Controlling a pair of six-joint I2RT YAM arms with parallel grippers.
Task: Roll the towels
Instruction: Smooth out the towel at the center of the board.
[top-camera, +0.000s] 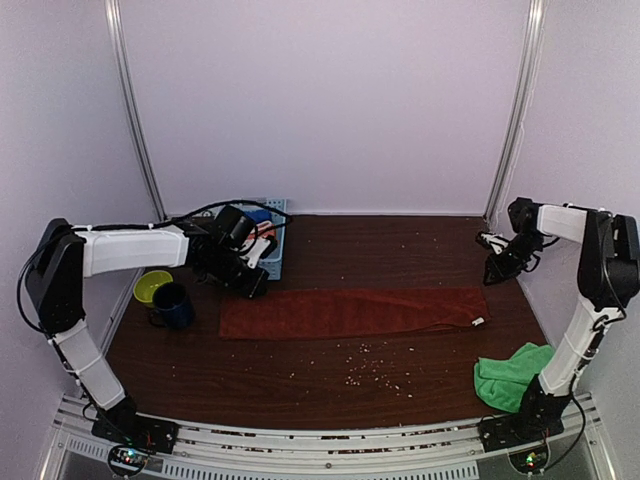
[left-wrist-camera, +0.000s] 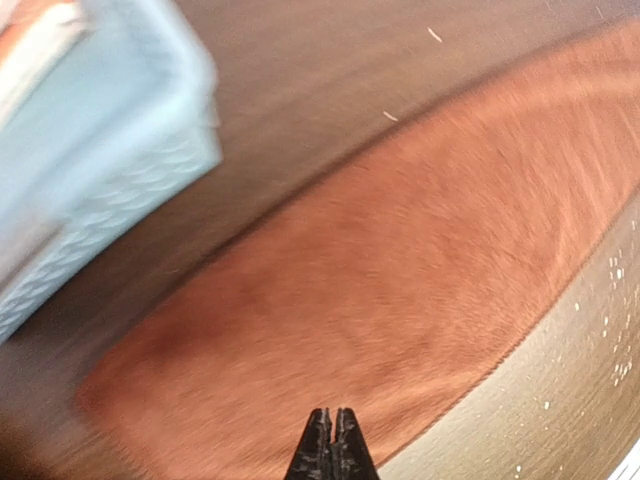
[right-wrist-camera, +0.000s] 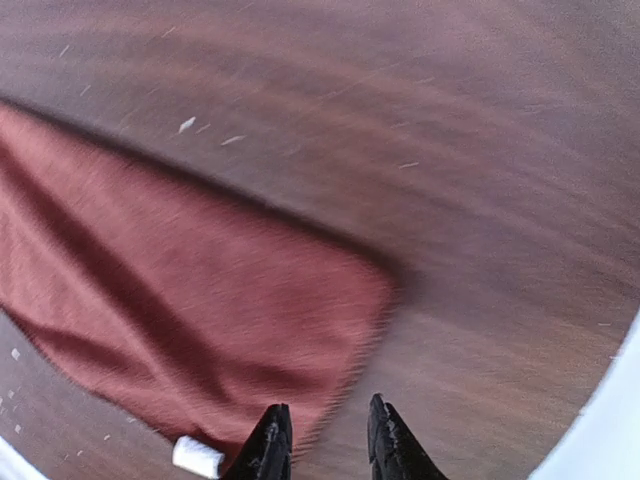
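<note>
Dark wood table, rust towel lying flat — my left gripper is pinched together and empty, my right gripper a bit apart, holding nothing.

Near rust towel left end: basket, mug; right end free.

No legible text (in any view)

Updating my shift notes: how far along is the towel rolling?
Done: the rust towel lies flat as a long strip, not rolled. In hand: nothing; left end effector shut, right end effector open, both near its ends. Left: rolling it and the crumpled green towel.
</note>
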